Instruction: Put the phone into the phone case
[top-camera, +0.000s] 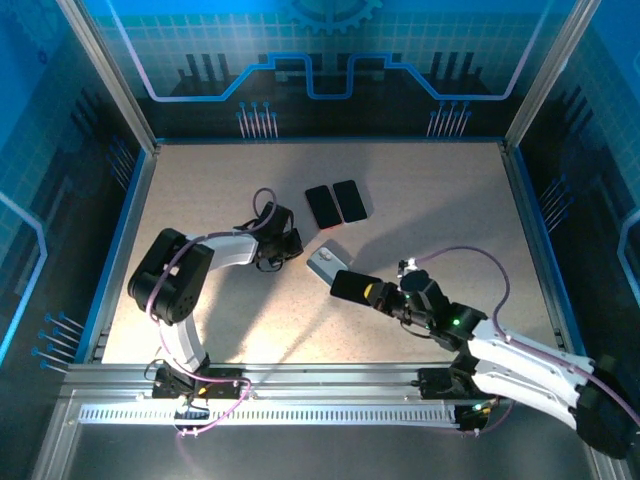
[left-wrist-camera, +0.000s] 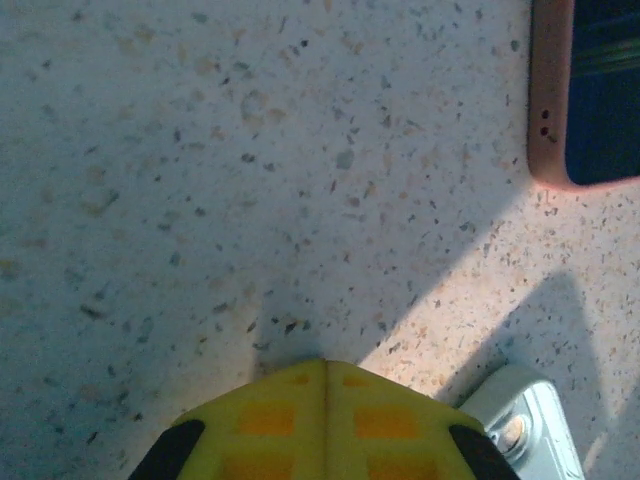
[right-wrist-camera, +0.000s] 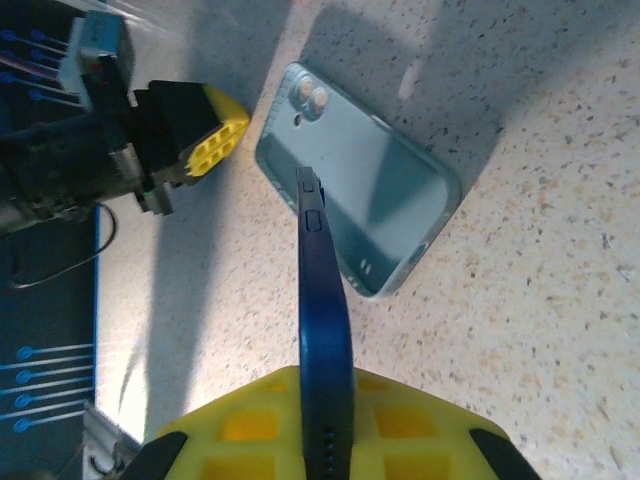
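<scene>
The phone (right-wrist-camera: 322, 290), dark blue and seen edge-on, is clamped between my right gripper's (right-wrist-camera: 326, 390) yellow fingers. It hangs over the near end of the pale blue phone case (right-wrist-camera: 355, 210), which lies open side up on the table. From above, the phone (top-camera: 354, 286) sits just near-right of the case (top-camera: 327, 262), with the right gripper (top-camera: 376, 293) behind it. My left gripper (top-camera: 289, 246) is shut on nothing, moving low just left of the case. A corner of the case (left-wrist-camera: 525, 430) appears beside the left gripper (left-wrist-camera: 325, 366).
Two more dark phones (top-camera: 322, 205) (top-camera: 350, 200) lie side by side beyond the case; one has a pinkish cover (left-wrist-camera: 545, 100). Metal frame posts and blue walls ring the speckled table (top-camera: 200, 200). The left gripper (right-wrist-camera: 205, 140) is close to the case's camera end.
</scene>
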